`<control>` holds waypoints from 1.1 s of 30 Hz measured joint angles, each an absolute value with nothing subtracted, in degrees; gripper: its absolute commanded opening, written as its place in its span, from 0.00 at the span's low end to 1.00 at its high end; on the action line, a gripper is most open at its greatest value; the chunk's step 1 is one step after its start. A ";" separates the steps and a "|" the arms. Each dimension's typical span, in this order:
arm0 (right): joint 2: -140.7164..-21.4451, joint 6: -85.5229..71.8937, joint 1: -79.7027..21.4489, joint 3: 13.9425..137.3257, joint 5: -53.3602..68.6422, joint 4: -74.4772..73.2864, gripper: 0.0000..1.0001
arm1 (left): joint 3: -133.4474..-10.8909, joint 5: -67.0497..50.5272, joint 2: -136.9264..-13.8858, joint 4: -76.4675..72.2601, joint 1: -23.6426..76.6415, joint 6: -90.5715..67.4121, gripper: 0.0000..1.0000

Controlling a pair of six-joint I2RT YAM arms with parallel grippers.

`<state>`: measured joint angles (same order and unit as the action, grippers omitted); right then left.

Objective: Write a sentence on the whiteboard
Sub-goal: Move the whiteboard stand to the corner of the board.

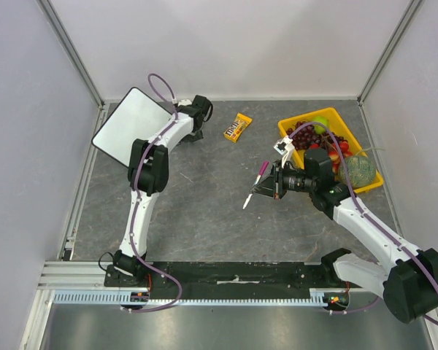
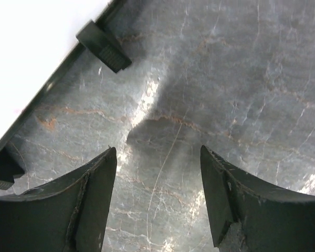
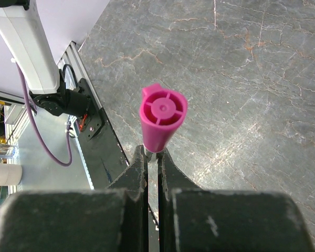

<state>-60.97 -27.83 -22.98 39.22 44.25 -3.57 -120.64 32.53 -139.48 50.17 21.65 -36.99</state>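
Observation:
The whiteboard point(image 1: 129, 124) lies at the far left; no writing shows on its white face. Its white edge point(image 2: 31, 47) and a black foot point(image 2: 103, 50) fill the top left of the left wrist view. My left gripper point(image 1: 195, 133) is just right of the board, open and empty point(image 2: 157, 149) above bare table. My right gripper point(image 1: 274, 188) hovers mid-table, shut on a marker point(image 1: 254, 184) with a white barrel and a pink end. In the right wrist view the pink end point(image 3: 163, 118) sticks up from the shut fingers point(image 3: 152, 149). The sentence is not visible.
A yellow tray point(image 1: 348, 122) of fruit stands at the far right, close behind my right wrist, with a green netted melon point(image 1: 360, 171) in it. A yellow candy packet point(image 1: 239, 126) lies between board and tray. Walls enclose the back and both sides.

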 measured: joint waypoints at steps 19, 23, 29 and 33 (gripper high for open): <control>-61.71 -27.77 -22.98 38.83 44.31 -3.57 0.00 | -130.04 32.16 -144.84 50.61 16.75 -36.53 0.59; -61.89 -27.59 -22.98 38.76 44.31 -3.60 0.00 | -130.54 31.92 -144.86 50.65 15.94 -36.53 0.54; -62.04 -27.42 -22.98 38.68 44.31 -3.55 0.00 | -132.92 31.57 -145.36 50.65 14.83 -36.53 0.46; -62.70 -27.42 -22.98 38.61 44.31 -3.53 0.00 | -134.43 31.35 -146.34 50.63 14.20 -36.47 0.43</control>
